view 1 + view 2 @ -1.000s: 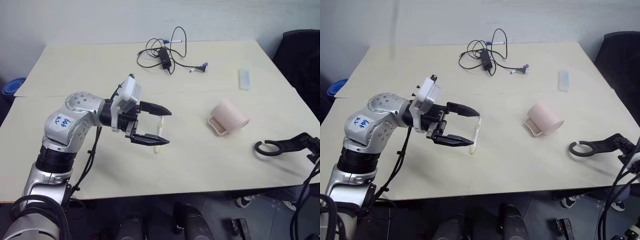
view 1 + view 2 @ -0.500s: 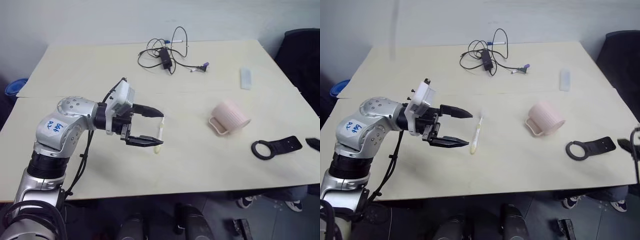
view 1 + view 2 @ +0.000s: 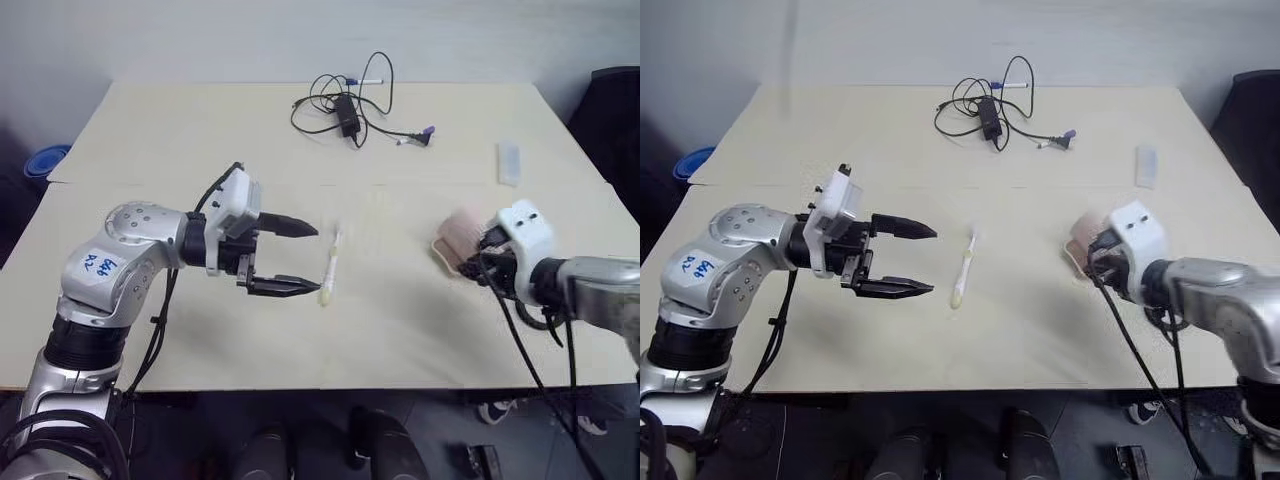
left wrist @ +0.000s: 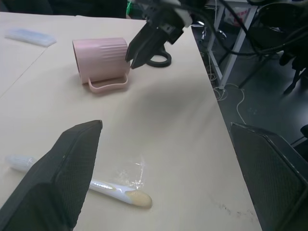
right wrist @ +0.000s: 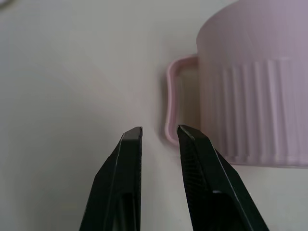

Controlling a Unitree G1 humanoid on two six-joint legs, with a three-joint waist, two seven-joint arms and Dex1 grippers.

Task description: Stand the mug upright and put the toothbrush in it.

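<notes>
The pale pink ribbed mug lies on its side at the right of the table, its handle flat on the tabletop. My right gripper is right at the mug, its tips just beside the handle. Its fingers stand a narrow gap apart with nothing between them. The slim white toothbrush lies mid-table with a bit of clear wrap on it. My left gripper hovers wide open just left of the toothbrush, pointing at it and holding nothing.
A black ring-ended holder lies on the table behind the right gripper, near the right edge. A tangle of black cables with an adapter sits at the back. A small clear box lies at the back right.
My right gripper let go of the black ring-ended holder and swung in from the right to the mug. My left gripper drew back slightly, off the toothbrush. The camera view shifted.
</notes>
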